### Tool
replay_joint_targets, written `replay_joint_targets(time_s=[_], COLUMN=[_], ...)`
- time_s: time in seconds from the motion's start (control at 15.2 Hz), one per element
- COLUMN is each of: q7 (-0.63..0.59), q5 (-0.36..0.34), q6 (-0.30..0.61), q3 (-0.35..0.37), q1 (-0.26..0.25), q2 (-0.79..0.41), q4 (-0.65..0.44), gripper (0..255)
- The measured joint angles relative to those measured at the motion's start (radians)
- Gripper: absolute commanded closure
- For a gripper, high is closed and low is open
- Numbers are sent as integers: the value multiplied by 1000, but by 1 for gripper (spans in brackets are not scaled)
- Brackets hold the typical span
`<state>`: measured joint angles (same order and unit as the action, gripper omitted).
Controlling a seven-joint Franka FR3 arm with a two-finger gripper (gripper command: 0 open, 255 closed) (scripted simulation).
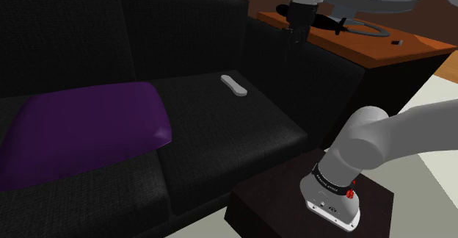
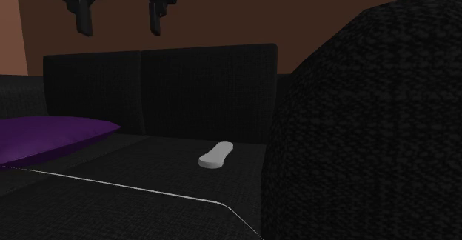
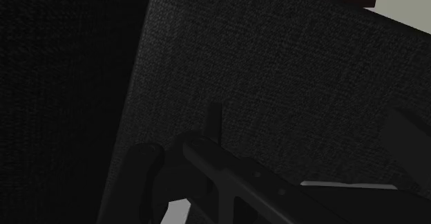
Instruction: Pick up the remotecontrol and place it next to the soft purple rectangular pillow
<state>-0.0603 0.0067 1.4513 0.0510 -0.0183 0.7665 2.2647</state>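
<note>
Dark stand point(image 1: 253, 206) nearest; purple pillow point(image 1: 88, 130) on the black sofa point(image 1: 220, 137) seat, toward the shoulder view's left; pale remote point(image 1: 235, 85) flat on the next cushion, well apart from the pillow, near the backrest; gripper point(image 2: 118, 25) high over the armrest end, 2 fingers spread wide, holding nothing; orange side table point(image 1: 382, 51) beyond.
</note>
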Motion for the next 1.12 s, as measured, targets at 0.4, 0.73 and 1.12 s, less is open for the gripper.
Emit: replay_joint_targets(time_s=[0.4, 0.73, 1.12], q7=[9, 18, 36], q5=[-9, -13, -7], q6=[117, 254, 404], q3=[-28, -59, -98], q1=[20, 41, 65], q2=[-111, -240, -439], q4=[6, 11, -40], gripper=[0, 0, 0])
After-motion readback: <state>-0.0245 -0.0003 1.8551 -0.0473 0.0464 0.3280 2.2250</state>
